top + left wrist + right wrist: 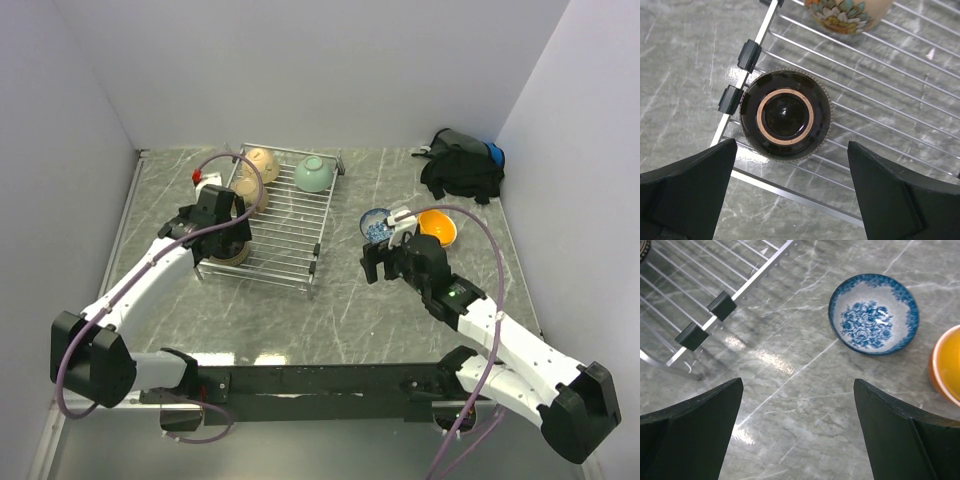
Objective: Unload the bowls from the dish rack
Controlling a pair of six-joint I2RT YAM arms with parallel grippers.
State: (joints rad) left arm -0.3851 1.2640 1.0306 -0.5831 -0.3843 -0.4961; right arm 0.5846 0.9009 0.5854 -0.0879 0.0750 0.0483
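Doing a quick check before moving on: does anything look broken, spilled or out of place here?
Nothing looks broken or spilled. The dark bowl sits upside down on the rack, the blue bowl and orange bowl stand upright on the table. Only the black bag in the far right corner seems foreign.

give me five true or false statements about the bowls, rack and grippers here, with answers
1. The dark brown bowl lies upside down on the rack. True.
2. The blue-patterned bowl sits in the rack. False: it stands on the table beside the orange bowl.
3. The right gripper holds a bowl. False: it is open and empty.
4. The left gripper is open above the dark brown bowl. True.
5. The green bowl is on the table. False: it is in the rack.
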